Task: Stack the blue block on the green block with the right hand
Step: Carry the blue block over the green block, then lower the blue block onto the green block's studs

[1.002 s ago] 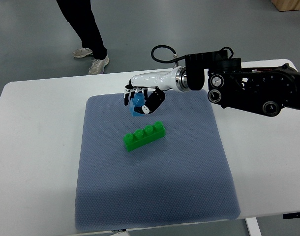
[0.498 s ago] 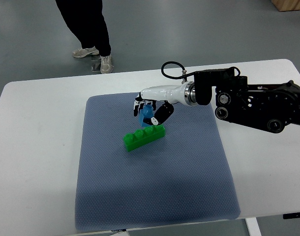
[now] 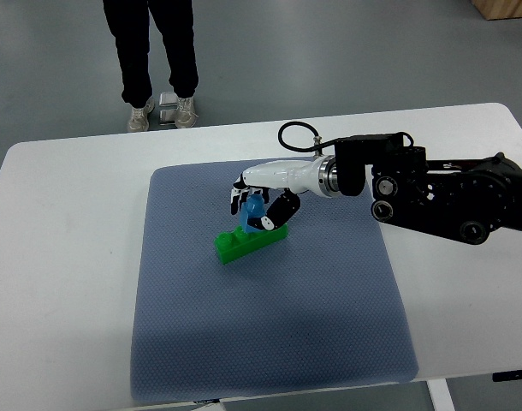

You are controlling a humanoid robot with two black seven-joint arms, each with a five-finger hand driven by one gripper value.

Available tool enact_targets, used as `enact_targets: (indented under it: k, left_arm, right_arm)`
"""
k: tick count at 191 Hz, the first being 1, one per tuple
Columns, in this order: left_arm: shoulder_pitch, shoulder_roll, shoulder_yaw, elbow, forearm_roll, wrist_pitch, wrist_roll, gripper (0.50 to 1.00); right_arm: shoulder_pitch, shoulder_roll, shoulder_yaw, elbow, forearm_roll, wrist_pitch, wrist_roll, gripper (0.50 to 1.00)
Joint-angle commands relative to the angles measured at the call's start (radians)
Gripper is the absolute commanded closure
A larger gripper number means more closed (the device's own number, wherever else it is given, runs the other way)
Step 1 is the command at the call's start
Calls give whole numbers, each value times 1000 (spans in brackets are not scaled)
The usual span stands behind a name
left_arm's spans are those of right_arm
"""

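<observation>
The right robot hand [image 3: 259, 204] is seen reaching in from the right edge over the grey mat [image 3: 269, 342] on the white desk [image 3: 56, 282]. Its fingers are closed around the blue block [image 3: 255, 211], which is held directly above the green block [image 3: 244, 241]. The blue block appears to touch the top of the green block near its right half, though contact cannot be confirmed because the fingers cover that part. The green block lies on the mat, slightly angled, its left end uncovered. A person's legs [image 3: 158, 51] are observed on the floor beyond the desk's far edge.
</observation>
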Motion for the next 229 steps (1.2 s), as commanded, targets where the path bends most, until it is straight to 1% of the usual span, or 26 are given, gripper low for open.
enact_targets:
  k: [1,14,96,120,229]
  left_arm:
    - [0,0,0,0,0,0,0,500]
    - [0,0,0,0,0,0,0,500]
    - [0,0,0,0,0,0,0,500]
    - [0,0,0,0,0,0,0,500]
    - [0,0,0,0,0,0,0,500]
  right_arm:
    - [-1,2,0,-4,-30,0,8,946]
    - [-1,2,0,-9,-49,0,21,946]
    - [-11,3,-2,-15,-72,0,24,944]
    - [-12,5,0,-29,-121,0,47,946]
    - [-29,11,0,-33,-124,-1,48,944]
